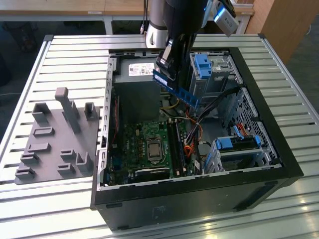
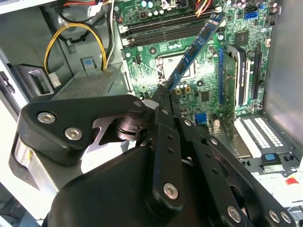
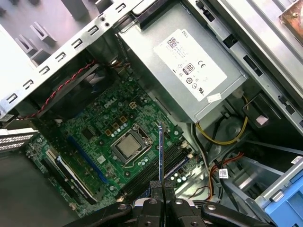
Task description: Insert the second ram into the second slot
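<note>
Black metal claw (image 2: pixel 165 92) is clenching the middle part of a long thin blue circuit-board ram stick (image 2: pixel 196 47). Slatted metal counter (image 1: pixel 75 55) is carrying an open black computer case (image 1: pixel 279 149), green motherboard (image 3: pixel 94 127) lying inside with dark memory slots (image 2: pixel 161 26). The ram stick is hanging tilted above them, not seated; likely risk is a skewed entry jamming or cracking it.

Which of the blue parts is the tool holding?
The second ram, the thin blue stick clamped in the tool; the chunky blue latches sit apart.

Arm (image 1: pixel 182 25) angled dwn frm above; gripper (image 2: pixel 166 93) clamped tight on ram (image 2: pixel 195 48).
</note>
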